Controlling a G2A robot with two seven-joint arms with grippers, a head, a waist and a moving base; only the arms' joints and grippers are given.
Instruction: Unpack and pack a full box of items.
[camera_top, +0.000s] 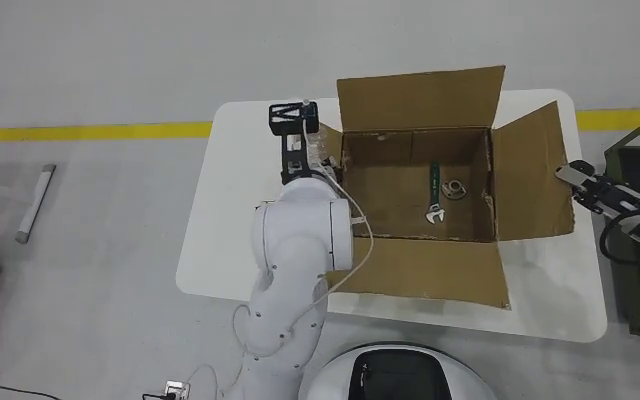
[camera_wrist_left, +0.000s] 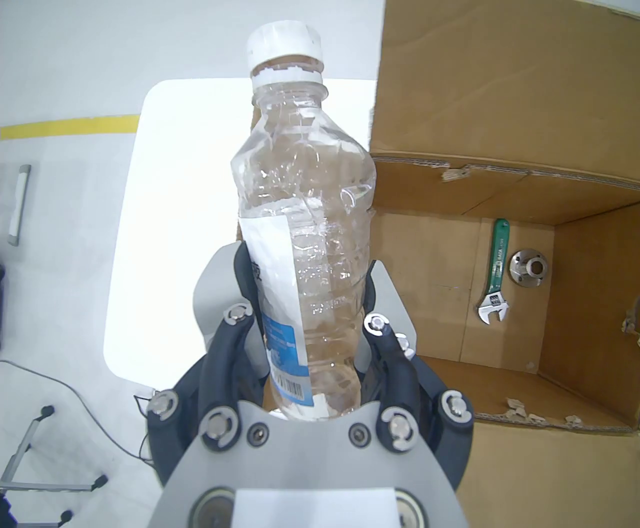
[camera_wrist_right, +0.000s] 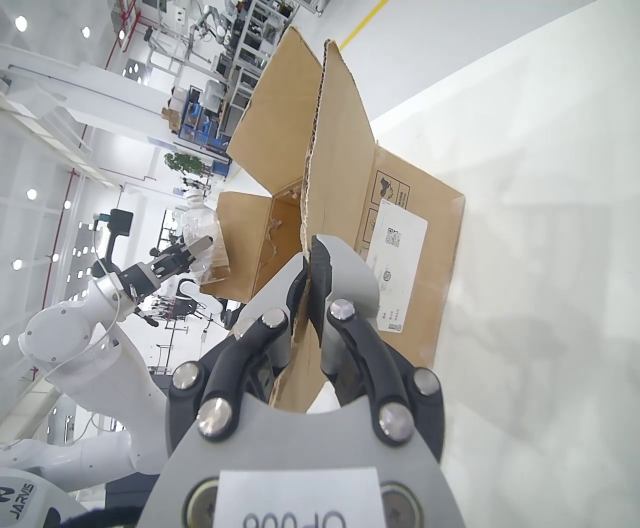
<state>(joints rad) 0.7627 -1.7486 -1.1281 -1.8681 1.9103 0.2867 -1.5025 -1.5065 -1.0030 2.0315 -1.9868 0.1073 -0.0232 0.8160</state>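
Note:
An open cardboard box (camera_top: 420, 272) stands on the white table (camera_top: 230, 230), flaps spread outward. On its floor lie a green-handled wrench (camera_top: 434, 190) (camera_wrist_left: 495, 272) and a round metal flange (camera_top: 455, 188) (camera_wrist_left: 528, 267). My left gripper (camera_wrist_left: 307, 280) (camera_top: 305, 150) is shut on a clear plastic bottle (camera_wrist_left: 305, 210) with a white cap and a blue and white label, held roughly level just outside the box's left wall. My right gripper (camera_wrist_right: 309, 260) (camera_top: 572, 178) is shut on the edge of the box's right flap (camera_wrist_right: 340, 150) (camera_top: 535, 170). The bottle (camera_wrist_right: 202, 235) also shows far off beyond the box.
The table has bare room left of the box and along its front edge. A yellow line (camera_top: 100, 130) runs across the floor behind the table. A grey bar (camera_top: 35, 200) lies on the floor at the left. Dark equipment (camera_top: 625, 170) stands off the table's right end.

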